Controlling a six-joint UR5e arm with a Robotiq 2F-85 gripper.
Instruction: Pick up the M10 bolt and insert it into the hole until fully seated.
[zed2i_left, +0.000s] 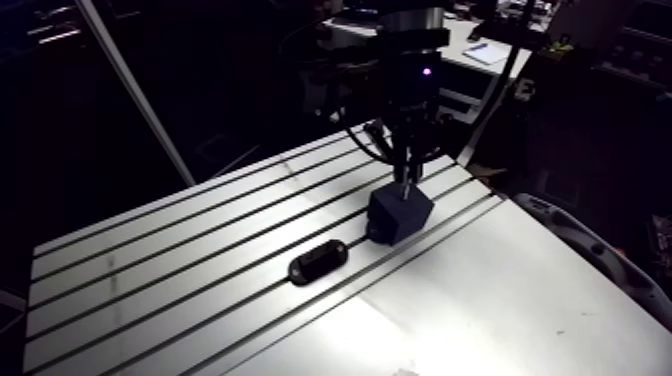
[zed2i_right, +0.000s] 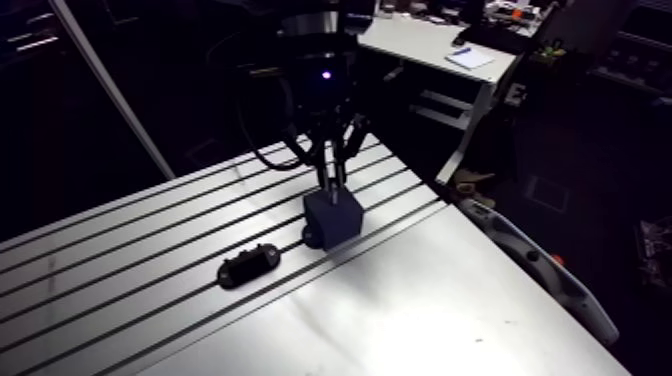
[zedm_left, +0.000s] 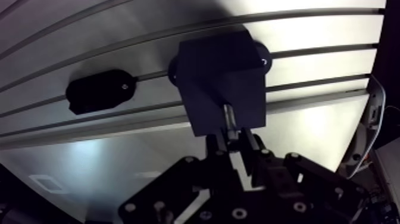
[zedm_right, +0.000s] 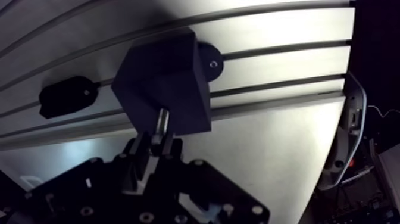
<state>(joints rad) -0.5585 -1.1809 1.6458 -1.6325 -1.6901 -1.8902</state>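
Wrist view shows the gripper (zedm_left: 233, 138) clamped on the M10 bolt (zedm_left: 228, 115), its tip meeting the top face of the dark block (zedm_left: 217, 65). Pickup looks done. With bare shank showing above the block, just right of centre in the arm view, seating remains.

The wrist (zed2i_left: 415, 68) comes down from the upper centre of the frame in the arm view and hangs roughly vertical. Below it, the claw (zedm_left: 231, 137) has its two fingers (zedm_left: 249, 145) drawn close together, clamped on the slim M10 bolt (zedm_left: 228, 116), which juts out ahead of the fingertips.
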